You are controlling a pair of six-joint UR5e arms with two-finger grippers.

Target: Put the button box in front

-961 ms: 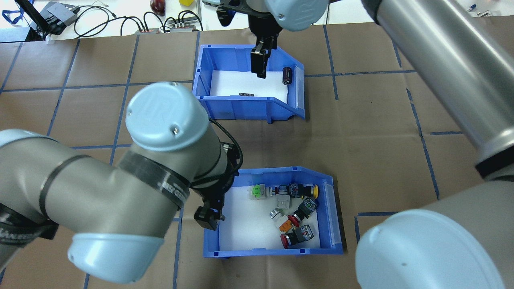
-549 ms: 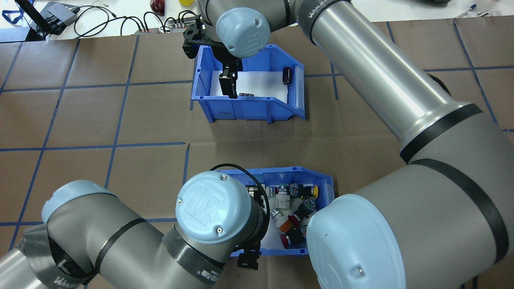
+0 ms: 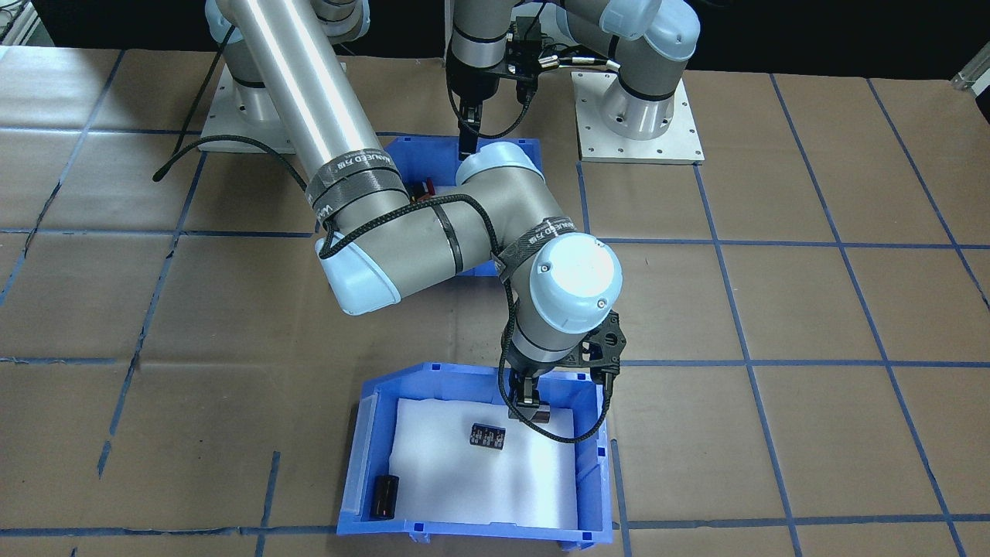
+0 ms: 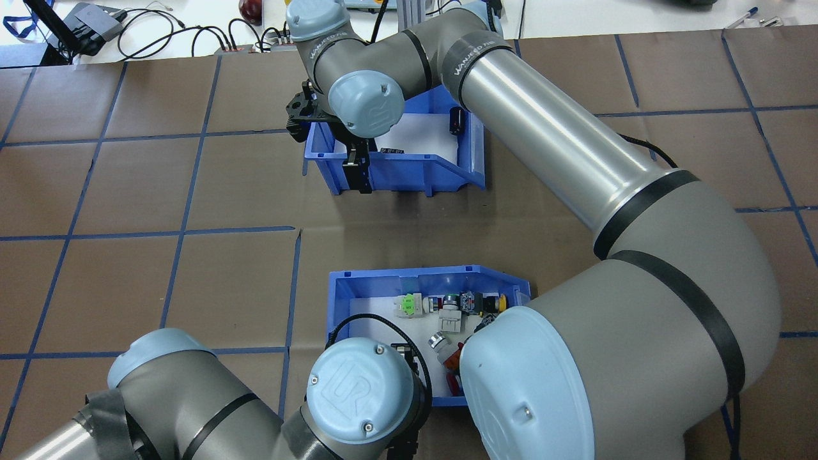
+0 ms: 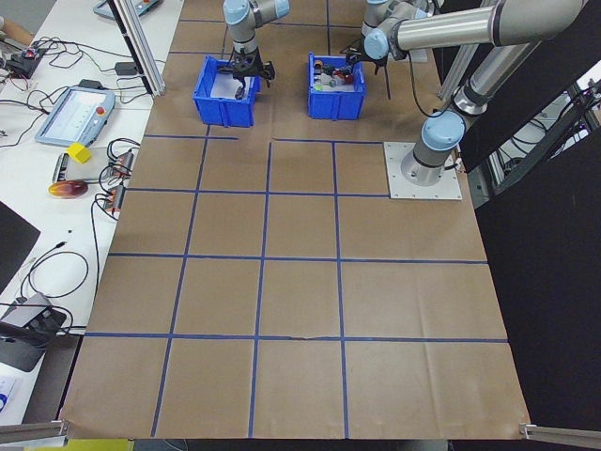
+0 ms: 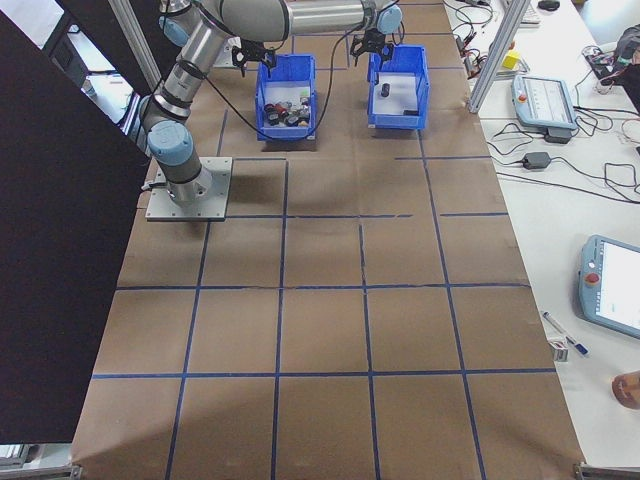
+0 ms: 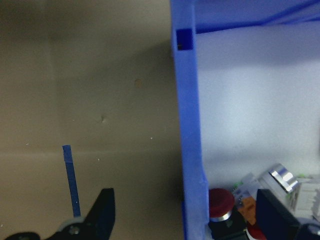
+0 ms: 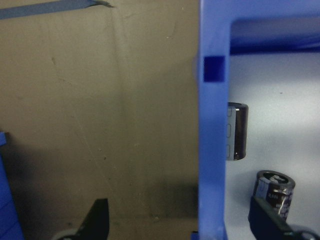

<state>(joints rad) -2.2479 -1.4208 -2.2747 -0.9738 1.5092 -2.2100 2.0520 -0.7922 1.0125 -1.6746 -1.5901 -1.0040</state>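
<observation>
The button box (image 4: 396, 280) is a blue bin with a white liner, close to the robot, holding red, green, yellow and orange push-buttons (image 4: 447, 313). My right arm's elbow covers part of it. In the left wrist view my left gripper (image 7: 187, 220) is open and straddles the box's blue wall (image 7: 190, 125), one finger outside and one inside by a red button (image 7: 221, 200). From the front it (image 3: 466, 143) reaches down at the box's robot-side edge. My right gripper (image 4: 358, 172) is open astride the wall (image 8: 212, 150) of the other blue bin (image 4: 409, 182).
The other bin (image 3: 592, 464) holds dark cylinders (image 3: 384, 495) (image 3: 487, 435) on white foam. The table is brown paper with a blue tape grid. Cables and devices (image 4: 160, 32) lie along the far edge. Grey arm base plates (image 3: 638, 116) sit at the robot's side.
My left gripper moved from the button box's left wall to its robot-side wall. My right gripper swung from the far bin's back across to its near wall.
</observation>
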